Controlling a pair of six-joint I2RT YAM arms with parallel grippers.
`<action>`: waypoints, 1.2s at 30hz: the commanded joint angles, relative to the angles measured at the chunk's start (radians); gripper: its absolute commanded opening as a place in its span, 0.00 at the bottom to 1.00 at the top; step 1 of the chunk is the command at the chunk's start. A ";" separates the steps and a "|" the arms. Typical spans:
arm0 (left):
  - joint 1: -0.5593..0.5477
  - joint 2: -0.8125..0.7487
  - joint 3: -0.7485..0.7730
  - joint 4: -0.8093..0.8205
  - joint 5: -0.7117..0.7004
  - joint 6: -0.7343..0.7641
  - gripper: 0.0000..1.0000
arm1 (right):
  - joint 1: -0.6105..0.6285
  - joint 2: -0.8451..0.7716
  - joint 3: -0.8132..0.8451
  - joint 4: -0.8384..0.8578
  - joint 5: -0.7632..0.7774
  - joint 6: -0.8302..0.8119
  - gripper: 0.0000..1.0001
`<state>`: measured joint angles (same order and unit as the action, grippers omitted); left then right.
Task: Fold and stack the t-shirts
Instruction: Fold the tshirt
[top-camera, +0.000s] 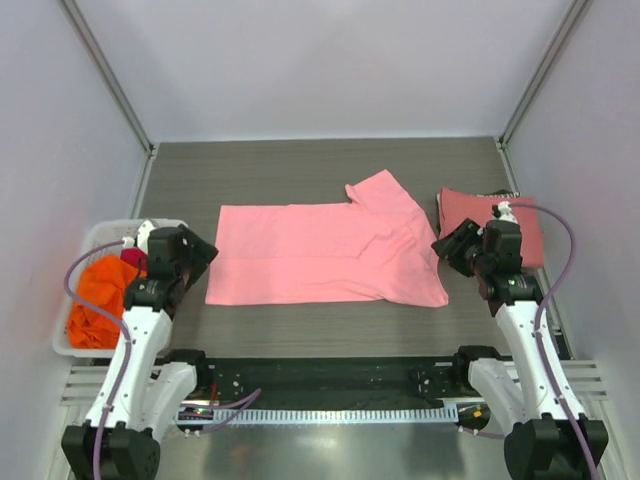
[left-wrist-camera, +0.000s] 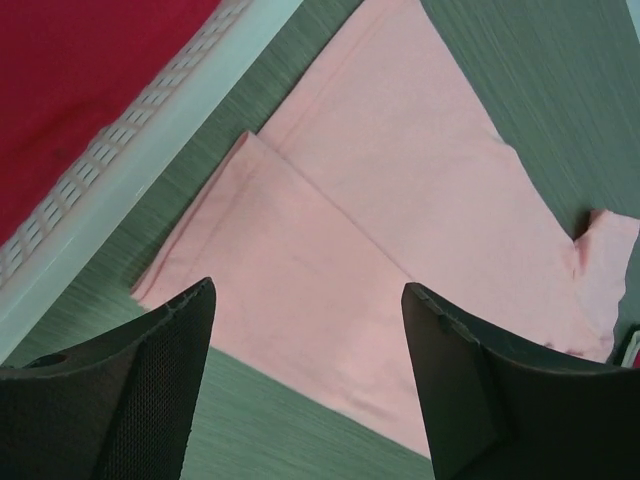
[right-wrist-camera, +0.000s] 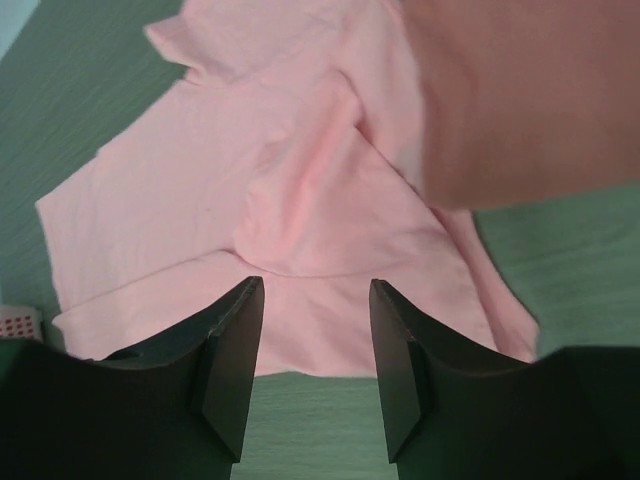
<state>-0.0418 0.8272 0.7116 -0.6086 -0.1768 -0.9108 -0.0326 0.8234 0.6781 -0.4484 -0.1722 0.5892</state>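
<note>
A light pink t-shirt (top-camera: 320, 252) lies partly folded lengthwise on the table's middle, one sleeve sticking out at the back right; it also shows in the left wrist view (left-wrist-camera: 400, 200) and the right wrist view (right-wrist-camera: 300, 200). A folded salmon-red t-shirt (top-camera: 470, 212) lies at the right, also in the right wrist view (right-wrist-camera: 520, 90). An orange t-shirt (top-camera: 100, 300) and a magenta one (top-camera: 132, 258) fill the basket. My left gripper (top-camera: 200, 252) is open and empty above the pink shirt's left edge. My right gripper (top-camera: 447, 248) is open and empty above its right edge.
A white lattice basket (top-camera: 100, 235) stands at the left table edge, its rim in the left wrist view (left-wrist-camera: 150, 120). Grey walls and metal posts enclose the table. A black rail runs along the near edge (top-camera: 320, 375).
</note>
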 joint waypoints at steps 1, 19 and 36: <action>-0.001 -0.089 -0.064 -0.105 0.016 -0.049 0.75 | 0.003 -0.070 -0.070 -0.185 0.195 0.103 0.52; -0.165 -0.054 -0.193 -0.086 -0.069 -0.218 0.70 | 0.033 0.066 -0.267 -0.136 0.295 0.251 0.54; -0.188 0.035 -0.259 -0.043 -0.162 -0.270 0.58 | 0.033 0.100 -0.279 -0.029 0.379 0.279 0.01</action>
<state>-0.2234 0.8593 0.4660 -0.6899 -0.2855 -1.1503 -0.0029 0.9489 0.3958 -0.4900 0.1436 0.8612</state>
